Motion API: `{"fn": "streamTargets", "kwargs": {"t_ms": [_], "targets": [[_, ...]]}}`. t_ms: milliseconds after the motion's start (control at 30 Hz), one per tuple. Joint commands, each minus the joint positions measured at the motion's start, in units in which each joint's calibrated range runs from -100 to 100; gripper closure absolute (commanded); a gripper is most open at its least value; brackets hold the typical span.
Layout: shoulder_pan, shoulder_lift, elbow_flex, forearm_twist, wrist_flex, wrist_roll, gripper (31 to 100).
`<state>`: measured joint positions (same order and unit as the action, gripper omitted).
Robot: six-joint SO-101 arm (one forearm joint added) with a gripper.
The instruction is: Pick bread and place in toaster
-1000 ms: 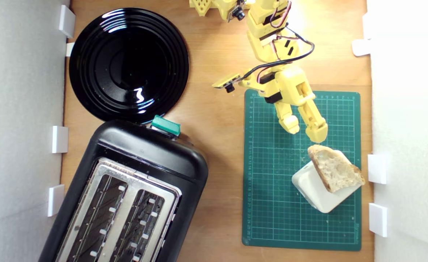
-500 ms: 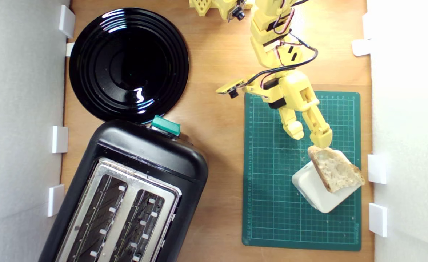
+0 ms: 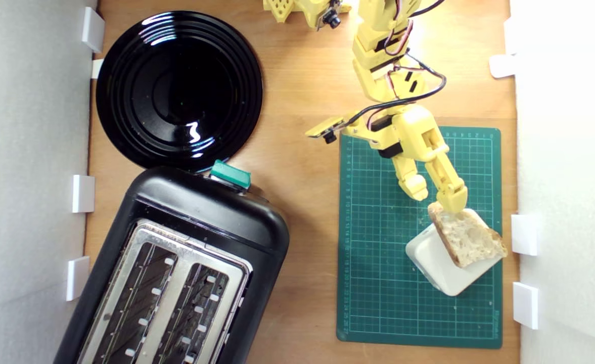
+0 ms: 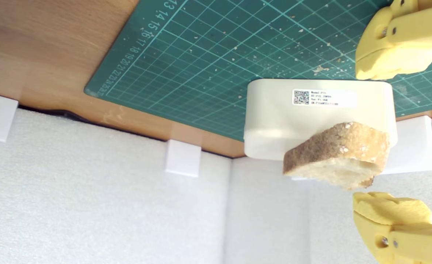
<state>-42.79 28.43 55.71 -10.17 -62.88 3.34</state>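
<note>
Jaws spread wide (one above each face), bread (image 3: 468, 237) edge between

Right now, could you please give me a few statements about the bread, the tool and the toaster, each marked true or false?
1. The bread leans on a cream-white block. True.
2. The tool is shut on the bread. False: its jaws stand open, one fingertip over the slice's tip and one beside it.
3. Both slots of the toaster are empty. True.
4. The black plate holds a slice. False: nothing lies on it.
5. The block sits on the green cutting mat. True.
</note>
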Motion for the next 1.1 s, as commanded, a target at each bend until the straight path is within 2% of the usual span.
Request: {"fn": "streamTargets", "kwargs": {"t_ms": [0,1067], "targets": [[0.41,-0.65,-3.19,-0.16,-1.28,0.35,34.9],[1.21,7.51,-15.45,-0.07,-1.03,1.55,34.9]]}}
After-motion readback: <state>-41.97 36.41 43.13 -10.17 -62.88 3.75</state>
